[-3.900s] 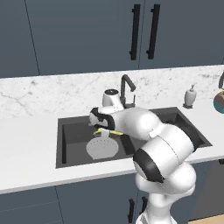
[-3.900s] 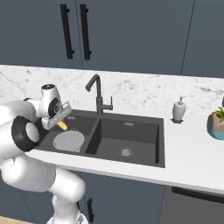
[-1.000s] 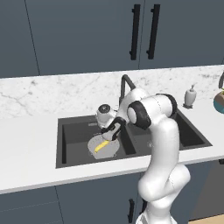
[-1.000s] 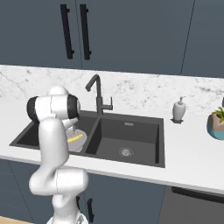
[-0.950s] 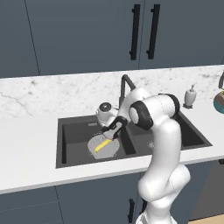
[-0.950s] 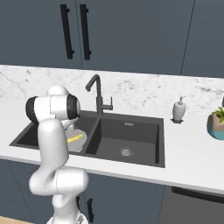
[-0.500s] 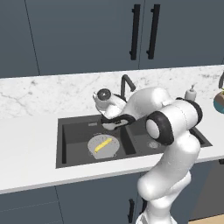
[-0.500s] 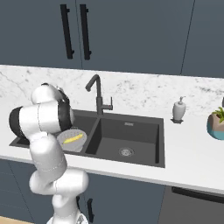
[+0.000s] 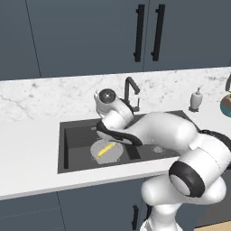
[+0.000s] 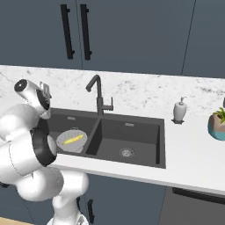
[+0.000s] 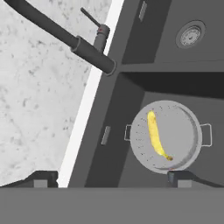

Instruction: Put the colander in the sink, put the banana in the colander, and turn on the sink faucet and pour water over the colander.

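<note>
The light-grey colander (image 9: 107, 151) (image 10: 71, 140) (image 11: 166, 135) sits in the left basin of the dark double sink (image 9: 63, 135) (image 10: 132, 132). The yellow banana (image 9: 106, 149) (image 10: 72, 139) (image 11: 155, 135) lies inside it. My gripper (image 11: 112, 178) is open and holds nothing. It hangs high above the basin's back edge, looking down on the colander. The dark faucet (image 9: 131, 92) (image 10: 99, 94) (image 11: 74, 41) stands behind the divider, its spout reaching over the sink. No water shows.
A white soap dispenser (image 9: 195, 99) (image 10: 179, 110) stands on the marble counter right of the sink. A potted plant (image 10: 217, 123) is at the far right. The right basin with its silver drain (image 10: 126, 152) (image 11: 191, 35) holds nothing. Dark cabinets line the wall behind.
The gripper, once holding the banana above the colander, has left it lying inside. It has since risen from the colander toward the sink's back edge.
</note>
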Robot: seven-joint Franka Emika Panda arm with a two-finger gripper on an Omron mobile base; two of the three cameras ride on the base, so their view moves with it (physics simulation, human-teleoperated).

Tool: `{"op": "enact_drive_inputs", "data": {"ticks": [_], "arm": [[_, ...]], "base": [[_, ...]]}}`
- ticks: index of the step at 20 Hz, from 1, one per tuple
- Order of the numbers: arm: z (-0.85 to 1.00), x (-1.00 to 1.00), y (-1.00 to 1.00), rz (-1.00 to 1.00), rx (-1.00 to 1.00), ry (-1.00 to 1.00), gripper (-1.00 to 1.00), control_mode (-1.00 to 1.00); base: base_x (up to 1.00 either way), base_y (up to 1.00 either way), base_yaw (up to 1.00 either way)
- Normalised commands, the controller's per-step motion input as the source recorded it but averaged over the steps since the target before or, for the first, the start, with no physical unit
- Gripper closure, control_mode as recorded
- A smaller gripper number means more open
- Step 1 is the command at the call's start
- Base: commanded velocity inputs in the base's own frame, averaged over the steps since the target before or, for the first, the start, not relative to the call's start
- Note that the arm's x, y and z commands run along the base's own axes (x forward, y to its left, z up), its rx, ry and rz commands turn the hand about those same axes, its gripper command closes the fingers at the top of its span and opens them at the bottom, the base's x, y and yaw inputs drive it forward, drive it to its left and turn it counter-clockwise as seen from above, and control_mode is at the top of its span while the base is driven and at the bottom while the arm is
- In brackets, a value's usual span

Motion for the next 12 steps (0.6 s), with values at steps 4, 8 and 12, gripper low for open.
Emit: {"op": "enact_drive_inputs", "data": {"ticks": [4, 8, 12], "arm": [[0.57, -1.00, -0.27, 0.00, 0.21, -0.07, -1.00, -1.00], [0.56, -0.92, -0.44, 0.01, 0.21, -0.05, -1.00, -1.00], [0.31, -0.63, -0.82, 0.00, 0.26, -0.17, -1.00, -1.00]], "base": [[0.00, 0.00, 0.00], [0.00, 0.00, 0.00], [0.00, 0.00, 0.00]]}}
